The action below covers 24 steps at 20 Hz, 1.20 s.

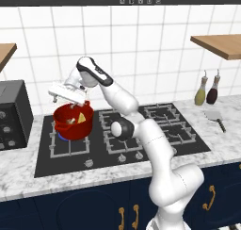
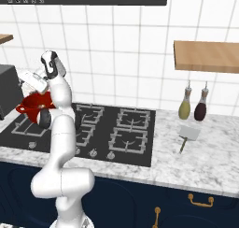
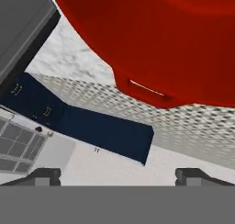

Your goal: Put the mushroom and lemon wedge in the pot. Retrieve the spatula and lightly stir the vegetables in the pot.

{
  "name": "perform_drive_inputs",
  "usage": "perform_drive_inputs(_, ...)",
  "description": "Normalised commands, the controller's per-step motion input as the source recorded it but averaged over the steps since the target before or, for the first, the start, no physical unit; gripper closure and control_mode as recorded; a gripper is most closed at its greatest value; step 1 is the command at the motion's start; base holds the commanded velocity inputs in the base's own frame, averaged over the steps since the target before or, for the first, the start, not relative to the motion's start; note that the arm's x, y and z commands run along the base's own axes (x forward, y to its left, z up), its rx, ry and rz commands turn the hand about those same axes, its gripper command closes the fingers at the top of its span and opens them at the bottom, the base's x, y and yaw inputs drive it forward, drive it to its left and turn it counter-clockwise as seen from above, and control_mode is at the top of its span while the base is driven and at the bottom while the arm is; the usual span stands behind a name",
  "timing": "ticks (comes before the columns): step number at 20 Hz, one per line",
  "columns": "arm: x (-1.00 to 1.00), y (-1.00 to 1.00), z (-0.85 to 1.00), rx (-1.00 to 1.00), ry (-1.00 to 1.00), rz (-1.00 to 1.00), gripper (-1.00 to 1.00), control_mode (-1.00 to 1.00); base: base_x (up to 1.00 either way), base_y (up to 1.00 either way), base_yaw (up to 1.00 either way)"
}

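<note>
The gripper (image 1: pixel 70 102) hangs just above the far rim of the pot (image 1: pixel 73 125), jaws apart. The pot sits on the hob's back-left burner, the lemon wedge (image 1: pixel 82 117) inside. The spatula (image 1: pixel 215 117) lies near the bench's right edge.

Two bottles (image 2: pixel 193 104) stand under a wooden shelf (image 2: pixel 206 55).

My arm (image 1: pixel 162 163) is glossy white, built of rounded tubular segments with bulbous elbows, and I see dark grey caps and bands at its joints. The hand (image 1: pixel 66 93) is a pale, boxy block at the end. Its two small finger tips (image 3: pixel 45 176) look dark grey and squared.
</note>
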Motion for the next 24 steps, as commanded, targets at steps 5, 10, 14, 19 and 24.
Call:
perform_drive_inputs(5, -1.0, -1.0, -0.02, 0.0, -0.33, 0.03, -1.0, -1.0, 0.0, 0.0, 0.0)
perform_drive_inputs(10, -1.0, -1.0, -0.42, 0.04, -0.6, 0.0, -1.0, -1.0, 0.0, 0.0, 0.0)
perform_drive_inputs(14, -1.0, -1.0, -0.79, 0.14, -0.77, 0.0, -1.0, -1.0, 0.0, 0.0, 0.0)
perform_drive_inputs(19, -1.0, -1.0, -0.67, 0.19, -0.71, 0.0, -1.0, -1.0, 0.0, 0.0, 0.0)
perform_drive_inputs(24, -1.0, -1.0, -0.28, 0.22, -0.58, 0.0, -1.0, -1.0, 0.0, 0.0, 0.0)
